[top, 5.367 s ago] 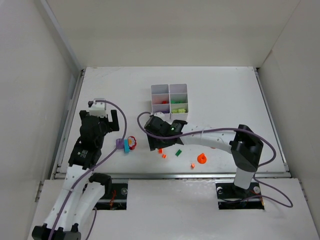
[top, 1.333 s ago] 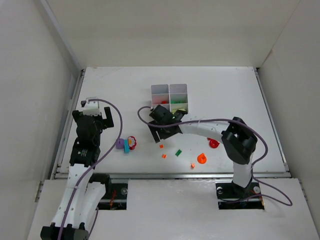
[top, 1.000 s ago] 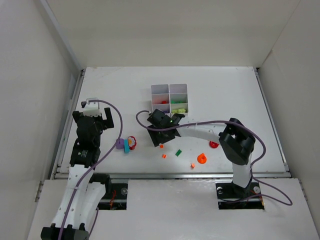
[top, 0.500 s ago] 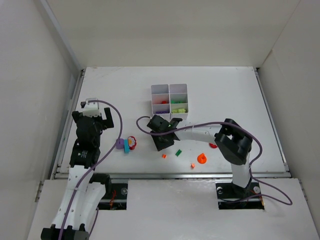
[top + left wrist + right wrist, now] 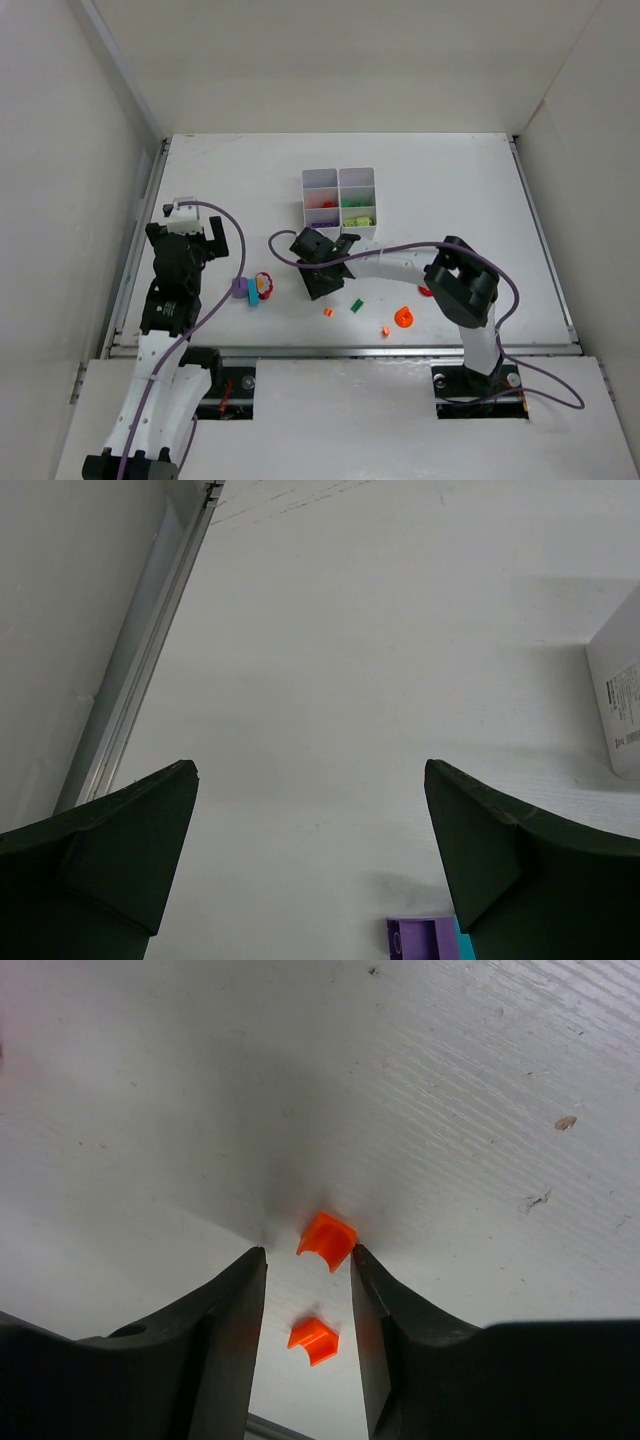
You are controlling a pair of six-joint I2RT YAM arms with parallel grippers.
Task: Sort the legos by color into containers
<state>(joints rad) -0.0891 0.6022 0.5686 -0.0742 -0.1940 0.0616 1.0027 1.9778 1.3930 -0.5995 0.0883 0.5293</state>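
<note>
The white tray of containers (image 5: 340, 190) stands at mid-table with red, green, lime and purple legos in its cells. Just below it my right gripper (image 5: 321, 289) points down at the table. In the right wrist view its jaws stand narrowly apart around a small orange lego (image 5: 328, 1241); the piece touches the right finger (image 5: 372, 1290), with a gap to the left finger. A second orange lego (image 5: 314, 1339) lies nearer. My left gripper (image 5: 188, 236) hangs wide open and empty at the left, with a purple lego (image 5: 425, 938) beside its right finger.
Loose on the table: purple (image 5: 239, 288), teal (image 5: 253, 294) and red (image 5: 264, 283) pieces at the left; orange (image 5: 328, 312), green (image 5: 356, 305), small orange (image 5: 386, 330), round orange (image 5: 403, 317) and red (image 5: 427, 291) pieces near the front. White walls enclose the table.
My right gripper moved down to the table and narrowed its jaws around the small orange lego. The left arm shifted slightly left.
</note>
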